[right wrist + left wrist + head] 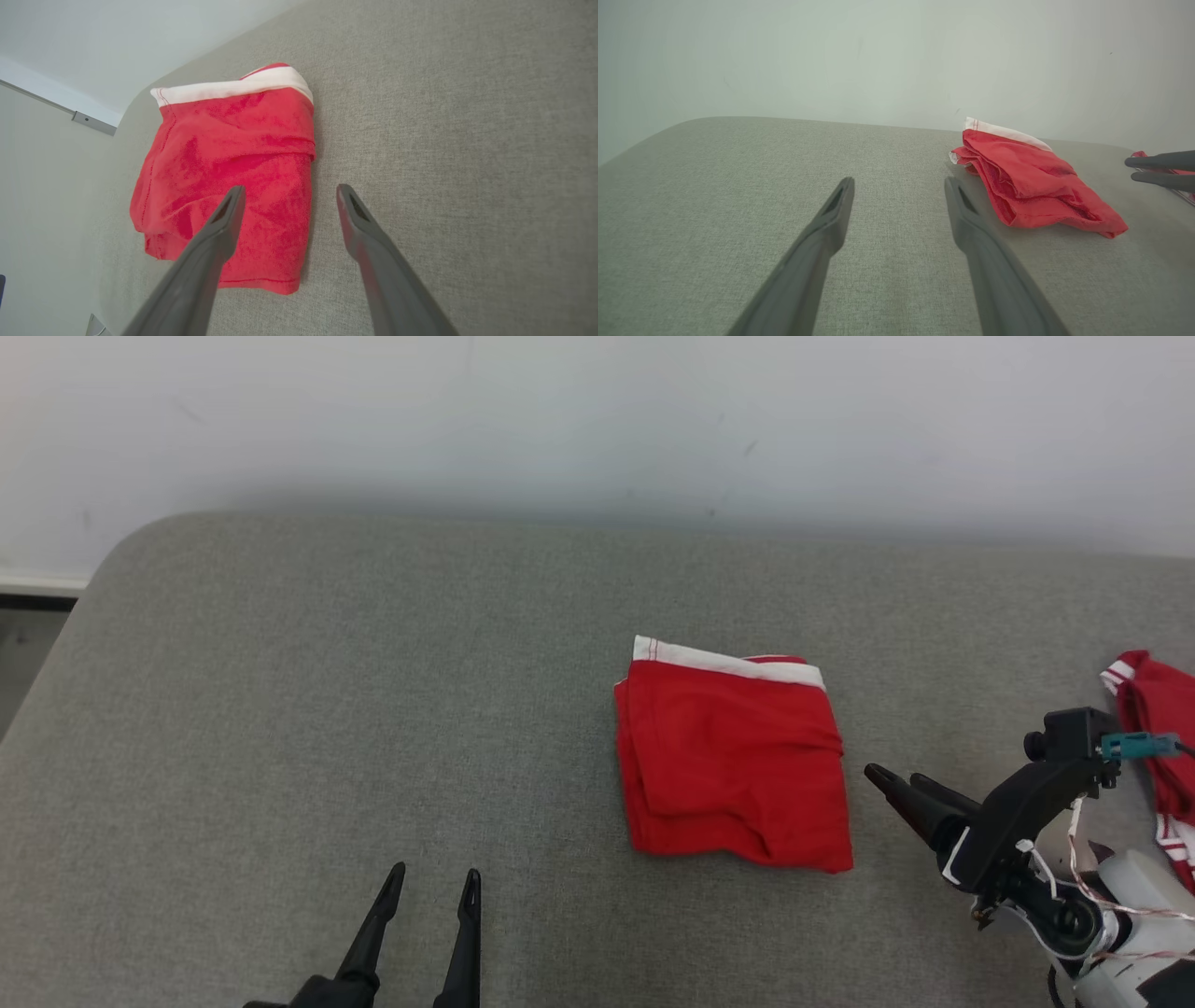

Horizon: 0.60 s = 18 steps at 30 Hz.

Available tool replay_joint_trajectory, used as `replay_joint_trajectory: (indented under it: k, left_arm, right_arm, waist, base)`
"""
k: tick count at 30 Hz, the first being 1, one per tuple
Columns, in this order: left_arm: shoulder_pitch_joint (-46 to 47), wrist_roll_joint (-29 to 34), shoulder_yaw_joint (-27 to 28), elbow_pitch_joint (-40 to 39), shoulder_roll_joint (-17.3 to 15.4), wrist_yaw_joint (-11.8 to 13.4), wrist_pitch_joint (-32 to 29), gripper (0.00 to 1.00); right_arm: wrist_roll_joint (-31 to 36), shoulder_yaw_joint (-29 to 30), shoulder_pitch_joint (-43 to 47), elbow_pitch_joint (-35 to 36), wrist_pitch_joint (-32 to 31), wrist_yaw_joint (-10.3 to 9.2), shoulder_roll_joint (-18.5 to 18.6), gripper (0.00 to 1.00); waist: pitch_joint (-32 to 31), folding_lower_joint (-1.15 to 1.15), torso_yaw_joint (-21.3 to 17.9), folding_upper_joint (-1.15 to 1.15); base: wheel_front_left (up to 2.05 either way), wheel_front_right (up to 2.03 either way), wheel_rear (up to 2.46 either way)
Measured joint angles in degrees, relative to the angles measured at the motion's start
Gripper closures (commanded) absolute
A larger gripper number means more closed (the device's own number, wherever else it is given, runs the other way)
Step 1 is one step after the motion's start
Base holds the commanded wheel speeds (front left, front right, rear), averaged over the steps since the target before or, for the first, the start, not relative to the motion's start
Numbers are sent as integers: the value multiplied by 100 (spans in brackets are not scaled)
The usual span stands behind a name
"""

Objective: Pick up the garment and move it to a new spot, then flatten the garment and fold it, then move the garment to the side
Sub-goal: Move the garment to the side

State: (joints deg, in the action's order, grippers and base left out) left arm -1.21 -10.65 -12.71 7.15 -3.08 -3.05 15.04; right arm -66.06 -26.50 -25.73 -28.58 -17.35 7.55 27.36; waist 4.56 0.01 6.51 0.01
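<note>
Folded red cloth garment with white waistband: lies untouched between left gripper and right gripper, nearer the right, both with fingers spread, empty.

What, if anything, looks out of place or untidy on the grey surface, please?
Nothing is spilled or damaged. The folded red garment sits a little askew, with its near edge rumpled and its layers not lined up. A second red garment lies on the right of the grey surface, partly out of frame.

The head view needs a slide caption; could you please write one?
Folded red cloth garment with white band on grey fabric surface, open left hand and right hand nearby.
</note>
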Motion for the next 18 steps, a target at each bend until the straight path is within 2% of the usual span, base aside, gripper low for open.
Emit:
replay_joint_trajectory:
  k: [6,13,14,15,16,18]
  left_arm:
    - [226,-57,-119,-2,9,1,0,0]
    - [444,-243,-300,1,13,53,0,0]
    - [470,-257,-305,2,13,56,0,0]
    - [487,-268,-302,2,14,67,0,0]
    - [491,-286,-296,7,14,108,0,0]
    - [491,-344,-263,27,14,176,0,0]
  right_arm:
    - [-313,-141,-352,-235,-536,0,155,0]
    - [-410,-259,-686,-481,-692,0,151,0]
    - [-438,-274,-722,-489,-716,0,147,46]
    - [-504,-272,-748,-503,-737,0,138,81]
    - [-547,-274,-762,-517,-742,0,135,100]
    - [-580,-291,-773,-549,-744,0,138,100]
  waist:
    - [392,0,226,0]
    - [738,0,438,0]
    - [771,0,461,0]
    - [800,0,481,0]
    - [820,0,498,0]
    - [822,1,516,0]
  base:
    - [0,0,0]
    - [0,0,0]
    - [0,0,0]
    - [0,0,0]
    - [0,0,0]
    - [0,0,0]
